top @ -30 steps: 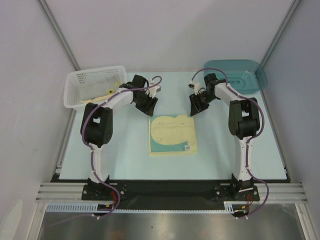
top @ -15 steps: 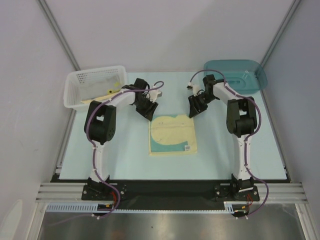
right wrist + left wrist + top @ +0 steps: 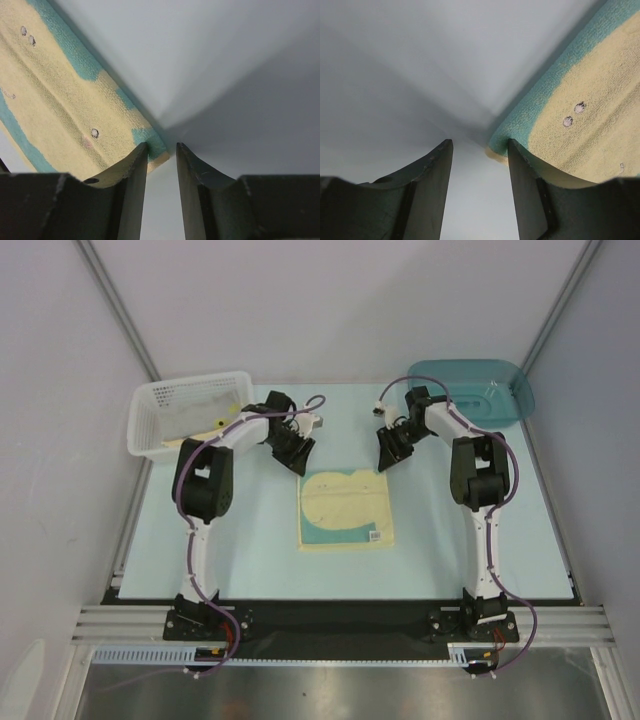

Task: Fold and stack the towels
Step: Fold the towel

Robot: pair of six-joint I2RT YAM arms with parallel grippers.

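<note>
1. The towel (image 3: 345,510) lay flat in the middle of the table (image 3: 240,540), yellow with teal patches.
2. Left gripper (image 3: 480,145) sat at its far-left corner, jaws well apart, the corner poking in between them, right up against one finger.
3. Right gripper (image 3: 162,146) was at the far-right corner, gap narrower, the corner at one fingertip, nothing clamped.

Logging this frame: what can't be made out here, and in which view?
- Top view: the white basket's contents; too small, seen through mesh.
- Top view: the teal bin's contents; tinted wall, small in frame.
- Top view: print on the tag of the towel; too small.
- Wrist views: whether the left gripper or right gripper touches the towel's corners; each corner runs behind a finger.
</note>
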